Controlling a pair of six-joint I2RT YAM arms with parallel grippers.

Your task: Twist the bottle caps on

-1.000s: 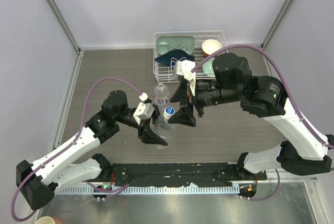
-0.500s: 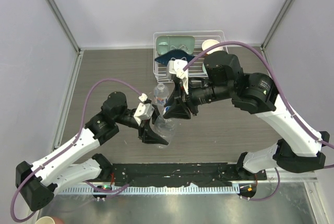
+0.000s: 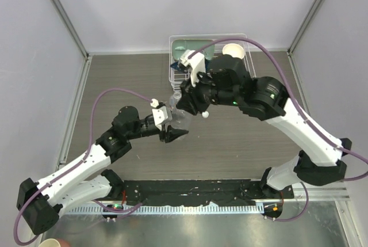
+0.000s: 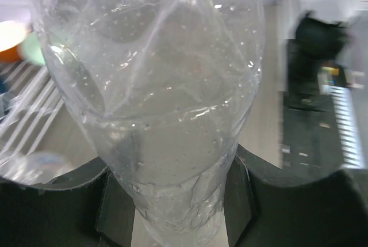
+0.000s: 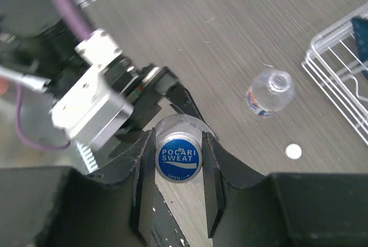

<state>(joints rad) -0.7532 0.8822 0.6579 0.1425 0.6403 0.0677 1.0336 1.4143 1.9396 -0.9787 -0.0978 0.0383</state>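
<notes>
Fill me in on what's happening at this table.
The left end effector grips the unlabelled bottle by its body. The right end effector is closed on the blue-topped Pocari Sweat cap sitting on that bottle's neck, in position to screw it on. The labelled bottle stands uncapped on the table, with a loose white cap lying beside it, apart from it and not yet handled.

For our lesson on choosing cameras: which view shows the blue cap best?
Right wrist: the blue cap sits face-on in the right claw, lettering readable. Top view: the right arm hides it. Left wrist: only the bottle body in the left claw, no cap.
</notes>
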